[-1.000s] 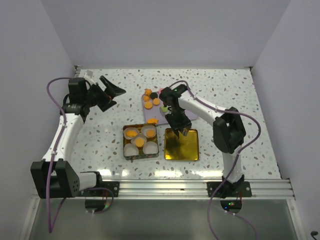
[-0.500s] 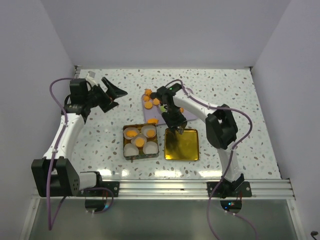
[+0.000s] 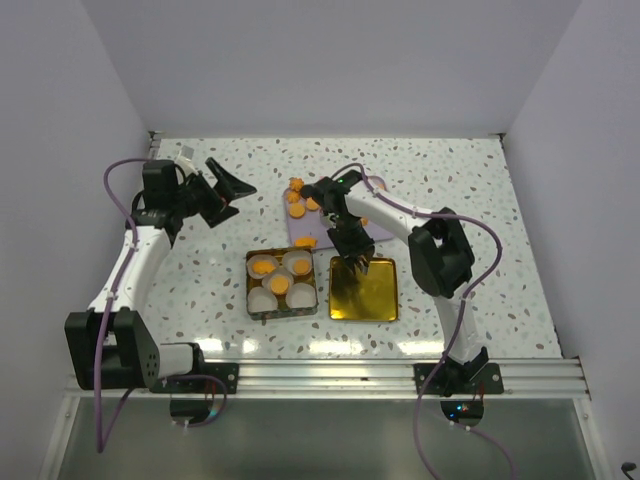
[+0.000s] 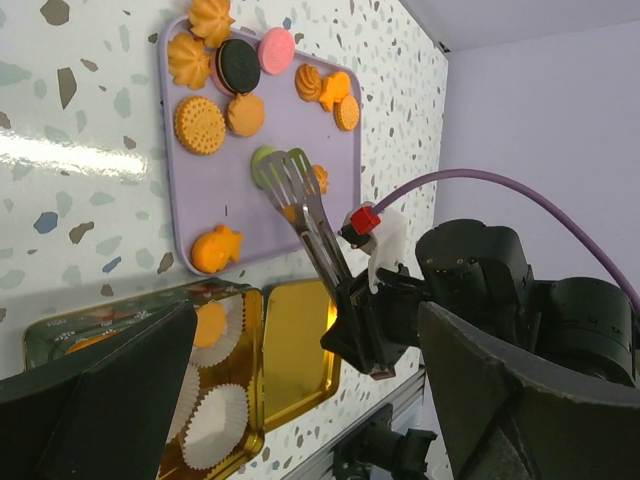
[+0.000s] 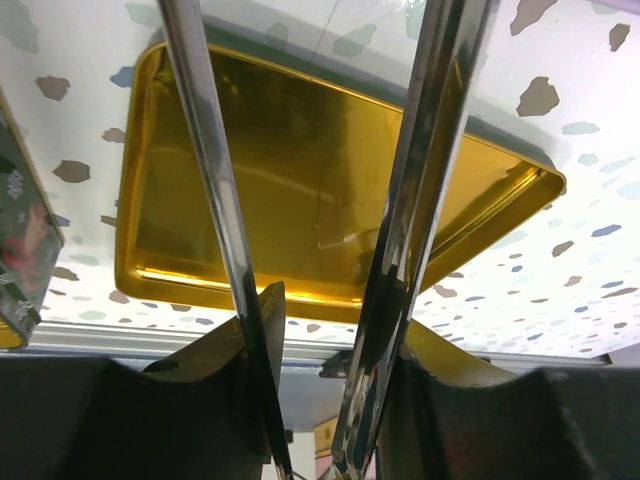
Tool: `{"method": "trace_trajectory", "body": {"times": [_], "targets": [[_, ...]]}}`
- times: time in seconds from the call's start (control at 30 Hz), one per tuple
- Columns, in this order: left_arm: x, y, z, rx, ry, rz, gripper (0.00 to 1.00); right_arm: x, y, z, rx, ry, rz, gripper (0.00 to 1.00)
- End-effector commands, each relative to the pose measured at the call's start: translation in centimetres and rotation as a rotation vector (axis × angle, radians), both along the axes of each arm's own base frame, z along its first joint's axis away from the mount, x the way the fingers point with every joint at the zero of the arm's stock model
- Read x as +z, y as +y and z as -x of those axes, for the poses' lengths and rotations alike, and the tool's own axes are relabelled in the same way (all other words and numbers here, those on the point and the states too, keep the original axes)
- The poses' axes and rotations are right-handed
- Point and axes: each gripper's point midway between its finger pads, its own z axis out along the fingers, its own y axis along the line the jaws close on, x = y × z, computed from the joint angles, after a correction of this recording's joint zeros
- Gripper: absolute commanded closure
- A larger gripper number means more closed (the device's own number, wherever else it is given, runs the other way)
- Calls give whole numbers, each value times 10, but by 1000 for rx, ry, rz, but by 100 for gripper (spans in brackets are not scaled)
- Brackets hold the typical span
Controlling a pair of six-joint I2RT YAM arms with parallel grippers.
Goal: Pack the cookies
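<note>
Right gripper point(image 4: 366, 325): my fingers are clamped on the handle end of a pair of metal tongs point(image 4: 315, 225). The gripper hangs over the far edge of the gold lid point(image 3: 365, 295), which lies hollow side up on the speckled table point(image 3: 450, 170).

The tongs reach from there onto the purple tray point(image 4: 190, 215), with their tips at the green cookie point(image 4: 260, 160) near the tray's middle. Contact is uncertain: in the left wrist view the tips overlap that cookie's edge, but I cannot tell whether they touch it or hover above it. In the right wrist view the two blades stand apart, with the gold lid behind them.

Left gripper point(image 3: 240, 196): my fingers are spread wide. It is raised over the left rear of the table, well apart from the tray and facing it.

Cookies point(image 4: 200, 124): most lie flat on the purple tray. There are several orange ones, a black one point(image 4: 238, 65) and a pink one point(image 4: 276, 50) at the far end, and a fish-shaped orange one point(image 4: 215, 250) at the near corner.

Tin point(image 3: 248, 285): it sits just left of the gold lid and holds white paper cups point(image 3: 302, 294). Three cups each carry an orange cookie.
</note>
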Motion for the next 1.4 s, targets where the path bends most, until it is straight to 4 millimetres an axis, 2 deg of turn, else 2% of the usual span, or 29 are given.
{"method": "trace_trajectory", "body": {"times": [0.0,0.43,0.77,0.93,1.13,1.3,1.37], "targets": [[6,1,-5,-18,-53,5,2,22,-34,31,-7,113,130,63],[10,1,-5,-17,-62,6,2,32,-29,29,-1,85,111,66],[10,2,-1,-12,-60,-4,2,68,-15,17,-19,2,22,67],[10,2,3,-4,-60,-5,2,84,-7,17,-23,-24,-44,67],[12,3,7,8,-60,-10,2,106,9,31,-26,-9,-172,68],[11,6,9,21,-54,-21,2,133,42,57,61,-2,-329,67],[12,7,10,26,-53,-23,2,137,54,72,110,15,-363,67]]}}
